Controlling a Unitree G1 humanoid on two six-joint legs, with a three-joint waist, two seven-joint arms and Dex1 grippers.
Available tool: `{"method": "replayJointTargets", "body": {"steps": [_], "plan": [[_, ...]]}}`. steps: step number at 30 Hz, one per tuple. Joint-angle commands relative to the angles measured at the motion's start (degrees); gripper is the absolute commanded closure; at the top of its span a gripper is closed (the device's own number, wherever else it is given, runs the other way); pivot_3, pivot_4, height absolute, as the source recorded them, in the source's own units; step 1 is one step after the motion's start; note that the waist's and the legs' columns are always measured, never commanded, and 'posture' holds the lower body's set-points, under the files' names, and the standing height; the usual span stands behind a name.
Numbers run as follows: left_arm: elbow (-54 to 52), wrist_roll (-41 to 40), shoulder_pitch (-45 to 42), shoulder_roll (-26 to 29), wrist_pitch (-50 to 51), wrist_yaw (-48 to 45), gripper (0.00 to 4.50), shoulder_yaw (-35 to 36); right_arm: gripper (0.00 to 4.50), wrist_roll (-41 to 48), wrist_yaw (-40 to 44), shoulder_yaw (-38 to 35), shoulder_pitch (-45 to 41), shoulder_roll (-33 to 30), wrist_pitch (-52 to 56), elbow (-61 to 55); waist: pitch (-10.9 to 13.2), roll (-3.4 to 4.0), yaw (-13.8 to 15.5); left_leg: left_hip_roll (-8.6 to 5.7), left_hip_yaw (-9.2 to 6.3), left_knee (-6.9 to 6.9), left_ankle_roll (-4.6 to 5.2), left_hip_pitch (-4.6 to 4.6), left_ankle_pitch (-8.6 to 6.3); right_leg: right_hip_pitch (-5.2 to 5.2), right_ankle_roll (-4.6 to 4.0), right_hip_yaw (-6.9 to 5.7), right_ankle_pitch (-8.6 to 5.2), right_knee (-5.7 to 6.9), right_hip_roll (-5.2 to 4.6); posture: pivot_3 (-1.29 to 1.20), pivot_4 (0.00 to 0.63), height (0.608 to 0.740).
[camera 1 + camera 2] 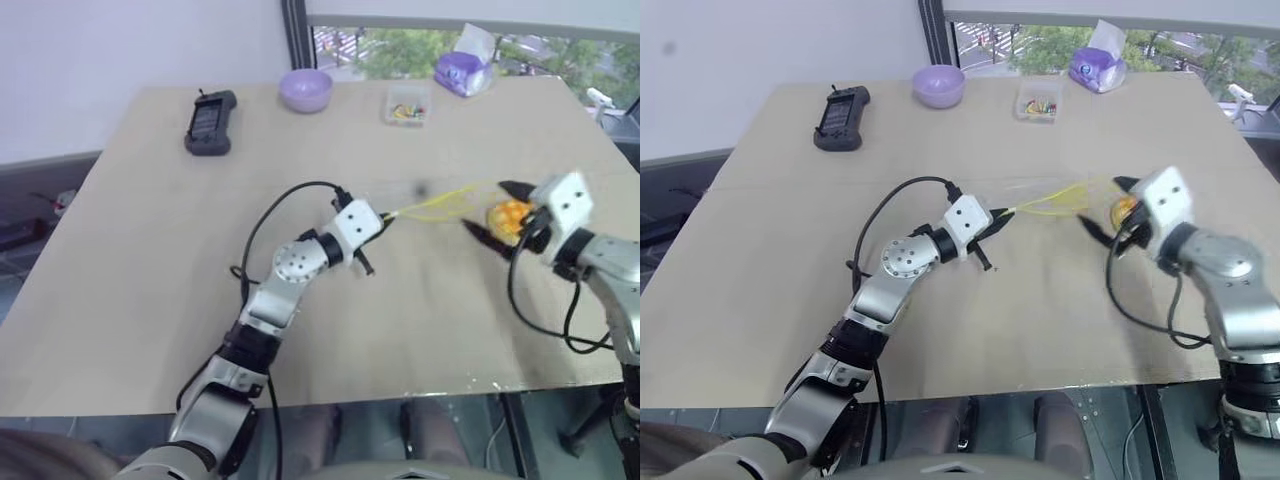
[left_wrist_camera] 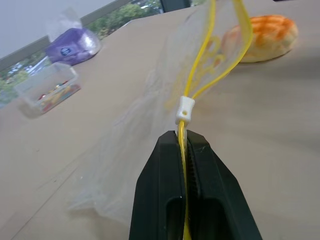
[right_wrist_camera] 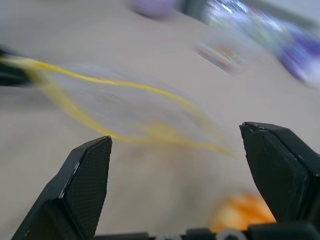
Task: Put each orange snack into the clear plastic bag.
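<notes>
Inspector A: Left gripper (image 2: 186, 150) is clamping the clear plastic bag (image 2: 150, 125) by its yellow strip (flimsy, crinkly).

Inspector B: Right gripper (image 3: 175, 150) is gaping empty beside the orange snack (image 1: 508, 216), lying on the surface (image 1: 150, 250); soft, likely crushable, so take its sides.

You are not getting any readable text here — the purple tissue pack (image 2: 73, 45) is showing a small round dark label, but its lettering is staying too small to make out, and the black handheld device (image 1: 209, 123) is showing no legible marking.
</notes>
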Motion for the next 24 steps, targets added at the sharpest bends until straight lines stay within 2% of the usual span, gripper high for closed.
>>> {"method": "replayJointTargets", "body": {"steps": [1,10,24], "plan": [[-2.10,0.24,-0.53,-0.57,0.57,1.41,4.50,1.03,0.04,2.06,-2.85,-5.32,-2.04,-0.71,4.31,4.88,0.00,0.00,0.06,0.00,0.01,-0.01,0.00,0.00,0.00,-0.01,0.00,0.01,0.00,0.00,0.00,0.00,0.150,0.740],[-3.58,0.35,-0.02,-1.55,2.26,2.26,4.50,0.68,0.04,4.46,-5.36,-6.21,-9.55,0.62,12.75,20.11,0.00,0.01,-0.22,0.03,0.19,-0.03,0.00,0.04,0.00,-0.04,0.00,0.18,0.00,0.03,0.01,0.00,0.150,0.740],[-4.31,0.56,0.62,-0.79,3.01,3.15,4.50,1.19,0.04,7.27,-1.59,-4.46,-14.53,1.96,11.02,26.73,0.00,0.01,-0.26,0.03,0.25,-0.03,0.01,0.04,-0.01,-0.06,0.01,0.23,0.00,0.04,0.01,0.00,0.150,0.740]]}}
